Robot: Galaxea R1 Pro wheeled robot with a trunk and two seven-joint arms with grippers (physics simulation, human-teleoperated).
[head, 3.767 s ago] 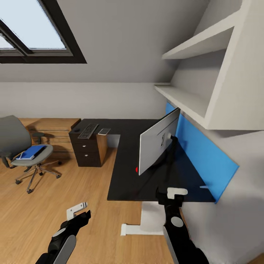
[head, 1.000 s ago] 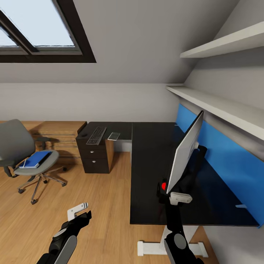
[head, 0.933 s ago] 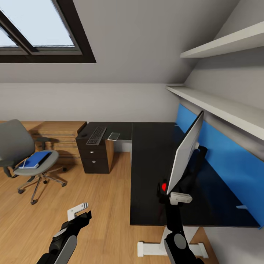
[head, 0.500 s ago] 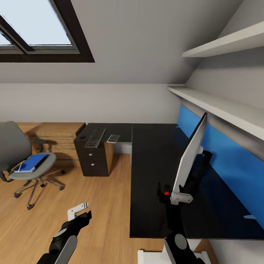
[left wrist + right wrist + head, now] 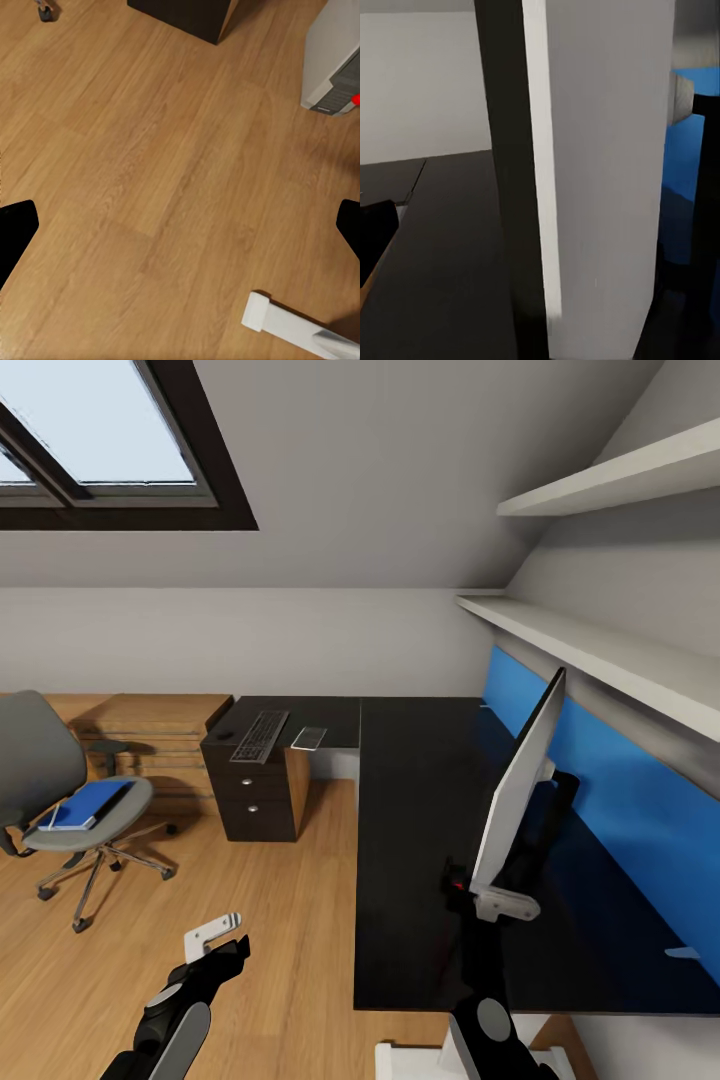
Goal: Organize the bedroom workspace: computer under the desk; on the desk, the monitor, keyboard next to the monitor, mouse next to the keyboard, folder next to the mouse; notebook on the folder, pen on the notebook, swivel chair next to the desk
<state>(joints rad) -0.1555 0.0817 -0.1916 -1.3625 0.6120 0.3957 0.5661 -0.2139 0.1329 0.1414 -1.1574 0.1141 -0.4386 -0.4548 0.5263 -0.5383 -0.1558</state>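
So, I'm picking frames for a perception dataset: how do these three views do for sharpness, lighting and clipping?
Head view: sharp, evenly lit by the skylight, soft shadow under the swivel chair. Left wrist view: crisp wood floor, flat light, black finger tips clipped at both edges. Right wrist view: the monitor sits very close, its edge soft, right side dim.

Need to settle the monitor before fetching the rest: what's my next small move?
Probably close the right claw on the monitor's edge: the monitor stands upright on the desk by the blue panel, while the keyboard lies on the far wing.
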